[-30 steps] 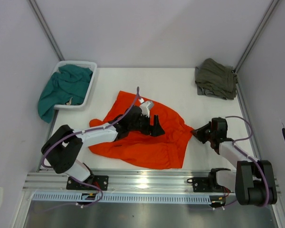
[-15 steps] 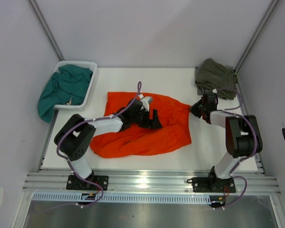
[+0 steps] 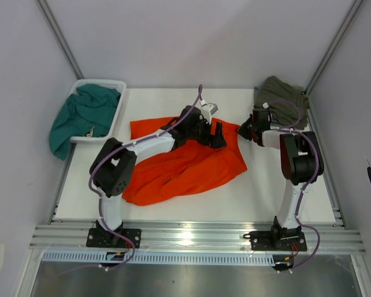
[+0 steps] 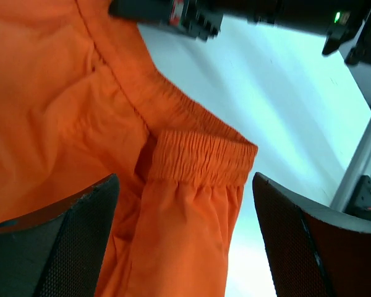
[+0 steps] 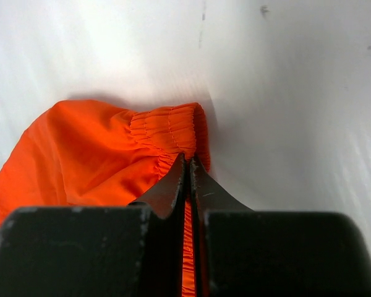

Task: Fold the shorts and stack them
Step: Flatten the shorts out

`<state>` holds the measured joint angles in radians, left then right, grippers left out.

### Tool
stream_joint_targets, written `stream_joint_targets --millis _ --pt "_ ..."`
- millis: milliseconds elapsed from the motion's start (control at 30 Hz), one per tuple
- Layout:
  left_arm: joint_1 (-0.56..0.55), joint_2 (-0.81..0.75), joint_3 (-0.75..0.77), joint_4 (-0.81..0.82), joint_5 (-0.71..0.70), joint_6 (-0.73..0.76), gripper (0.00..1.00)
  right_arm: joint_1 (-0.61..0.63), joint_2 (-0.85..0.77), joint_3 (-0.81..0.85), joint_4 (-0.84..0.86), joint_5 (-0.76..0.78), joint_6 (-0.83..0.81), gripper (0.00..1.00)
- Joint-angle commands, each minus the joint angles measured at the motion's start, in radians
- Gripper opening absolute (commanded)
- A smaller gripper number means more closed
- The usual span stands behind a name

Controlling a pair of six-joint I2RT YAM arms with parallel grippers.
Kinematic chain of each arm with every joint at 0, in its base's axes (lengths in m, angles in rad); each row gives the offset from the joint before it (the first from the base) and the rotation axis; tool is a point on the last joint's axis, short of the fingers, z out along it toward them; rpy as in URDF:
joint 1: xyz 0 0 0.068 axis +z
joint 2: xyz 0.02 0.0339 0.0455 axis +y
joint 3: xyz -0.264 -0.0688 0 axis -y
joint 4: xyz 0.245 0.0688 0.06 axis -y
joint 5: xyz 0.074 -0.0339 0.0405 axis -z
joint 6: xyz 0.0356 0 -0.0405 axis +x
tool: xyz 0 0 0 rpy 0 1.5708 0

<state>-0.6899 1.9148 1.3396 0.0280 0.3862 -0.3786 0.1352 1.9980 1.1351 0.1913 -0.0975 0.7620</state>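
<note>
One pair of orange shorts point(image 3: 185, 167) lies mid-table, partly under the left arm point(image 3: 145, 146). The right gripper point(image 5: 187, 179) pinches its waistband point(image 5: 167, 127); the left gripper point(image 4: 185, 238) hangs spread above. One olive garment point(image 3: 281, 102), one teal garment point(image 3: 80, 117) overhanging a basket point(image 3: 119, 105)

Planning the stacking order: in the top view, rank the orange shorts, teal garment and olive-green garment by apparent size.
1. Bright orange fabric shorts, spread out.
2. Crumpled teal fabric garment, spilling over the white plastic basket.
3. Bundled olive-green fabric garment, somewhat smaller than the teal.
</note>
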Motion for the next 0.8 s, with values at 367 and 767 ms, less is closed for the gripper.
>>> stream_joint_targets --millis 367,767 --pt "-0.026 0.208 0.231 -0.208 0.014 0.132 0.77 0.024 0.067 0.127 -0.046 0.022 -0.079 0.00" --pt "-0.040 0.145 0.124 -0.062 0.065 0.109 0.00 0.029 0.120 0.189 -0.072 0.028 -0.087 0.00"
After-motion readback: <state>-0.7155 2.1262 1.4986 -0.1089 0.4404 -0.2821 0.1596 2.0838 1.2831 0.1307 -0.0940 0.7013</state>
